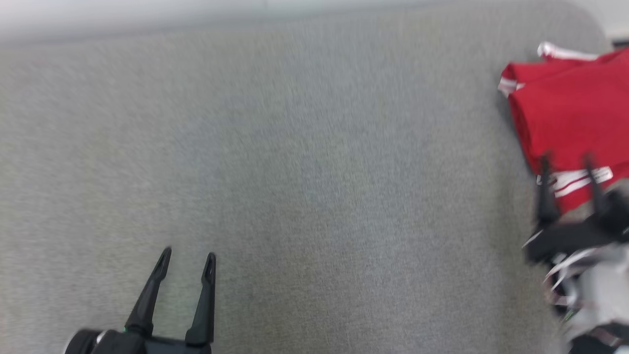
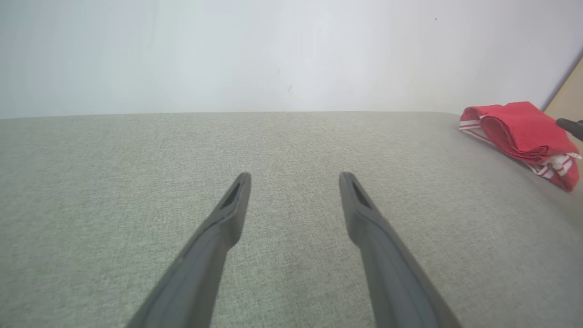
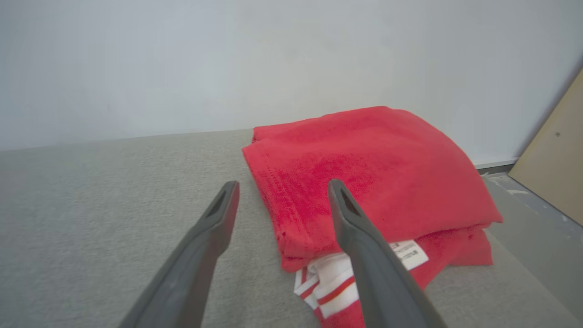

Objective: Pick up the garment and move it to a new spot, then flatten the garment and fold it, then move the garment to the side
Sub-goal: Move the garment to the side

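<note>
The garment (image 1: 572, 113) is red with white striped trim and lies folded in a thick stack at the right edge of the grey cloth surface. It shows close up in the right wrist view (image 3: 364, 182) and far right in the left wrist view (image 2: 519, 132). My right gripper (image 1: 567, 164) (image 3: 280, 189) is open just short of the garment's near edge, with nothing between its fingers. At the lower left my left gripper (image 1: 189, 258) (image 2: 294, 180) stands open over bare cloth, far from the garment.
The grey cloth surface (image 1: 295, 172) stretches wide to the left of the garment. A pale wall (image 3: 227, 59) runs behind it. Past the surface's right edge lie a floor strip (image 3: 533, 214) and a tan board (image 3: 553, 173).
</note>
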